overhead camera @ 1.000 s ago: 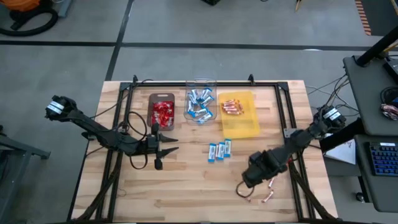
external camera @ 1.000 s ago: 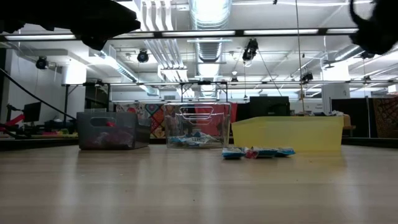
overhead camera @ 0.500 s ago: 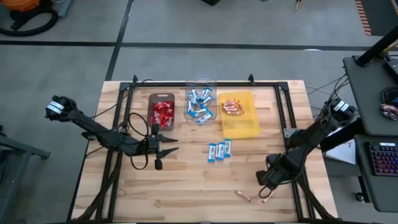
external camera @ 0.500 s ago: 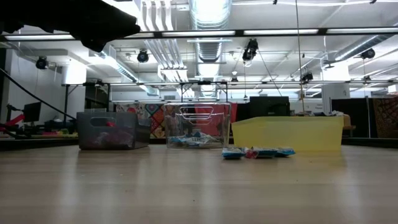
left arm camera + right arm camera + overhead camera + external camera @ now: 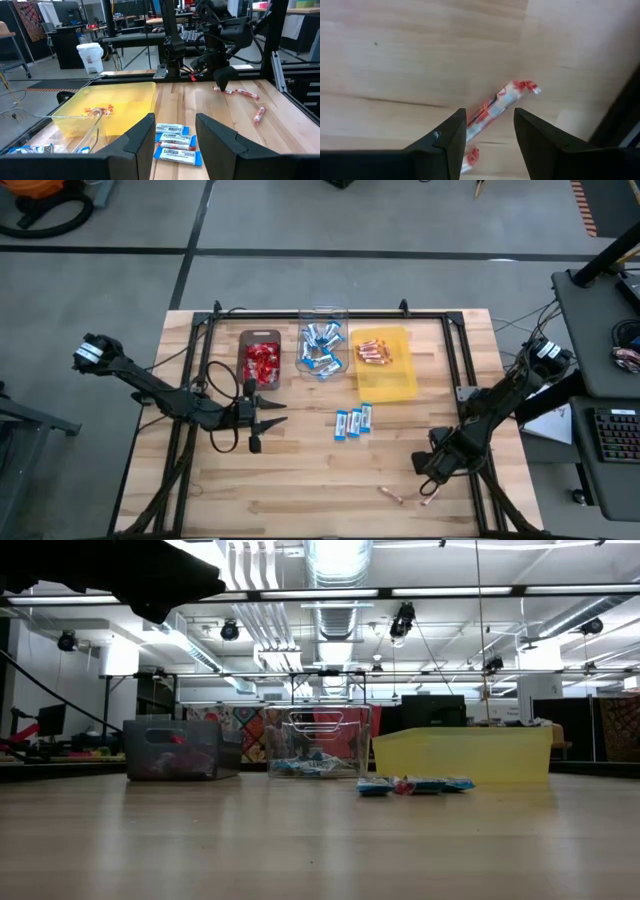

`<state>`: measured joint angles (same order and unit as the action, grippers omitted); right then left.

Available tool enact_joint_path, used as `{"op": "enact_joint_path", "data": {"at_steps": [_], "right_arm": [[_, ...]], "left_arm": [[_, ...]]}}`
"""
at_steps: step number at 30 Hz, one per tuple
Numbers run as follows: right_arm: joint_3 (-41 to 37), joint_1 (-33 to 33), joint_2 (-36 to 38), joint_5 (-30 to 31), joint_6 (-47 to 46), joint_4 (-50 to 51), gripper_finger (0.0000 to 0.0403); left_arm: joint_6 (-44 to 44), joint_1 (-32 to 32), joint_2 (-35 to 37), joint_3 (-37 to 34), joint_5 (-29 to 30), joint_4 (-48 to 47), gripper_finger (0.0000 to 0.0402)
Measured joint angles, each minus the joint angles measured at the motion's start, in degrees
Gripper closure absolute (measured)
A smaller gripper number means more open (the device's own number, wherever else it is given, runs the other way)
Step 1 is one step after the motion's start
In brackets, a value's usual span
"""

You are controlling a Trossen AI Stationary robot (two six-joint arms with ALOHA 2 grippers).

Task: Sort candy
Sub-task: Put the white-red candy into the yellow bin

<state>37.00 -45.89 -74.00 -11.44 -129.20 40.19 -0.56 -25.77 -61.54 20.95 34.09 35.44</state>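
Across the bench (image 5: 300, 480) the right gripper (image 5: 489, 131) hovers, fingers parted, over a pinkish stick (image 5: 492, 111) — next: descend, pinch it.

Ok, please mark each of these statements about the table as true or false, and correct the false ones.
1. The yellow tray holds pinkish-copper sticks. True.
2. Three blue-and-white bars lie loose on the table. True.
3. The right gripper is shut on a red packet. False: it is open, straddling a stick candy on the wood.
4. The left gripper hangs over the dark tray. False: it hangs in front of it, over the wood.
5. The red packets are in the clear tray. False: they are in the dark tray.
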Motion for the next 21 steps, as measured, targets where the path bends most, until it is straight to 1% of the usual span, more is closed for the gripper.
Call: {"op": "enact_joint_path", "data": {"at_steps": [15, 21], "right_arm": [[-1.23, 0.02, -0.11, 0.11, -0.46, -1.03, 0.0251], [-1.23, 0.02, -0.11, 2.95, -0.75, -2.47, 0.0251]], "left_arm": [[0.02, 0.02, 0.00, 0.00, 0.00, 0.00, 0.0277], [0.01, 0.02, 0.00, 0.00, 0.00, -0.01, 0.0277]]}}
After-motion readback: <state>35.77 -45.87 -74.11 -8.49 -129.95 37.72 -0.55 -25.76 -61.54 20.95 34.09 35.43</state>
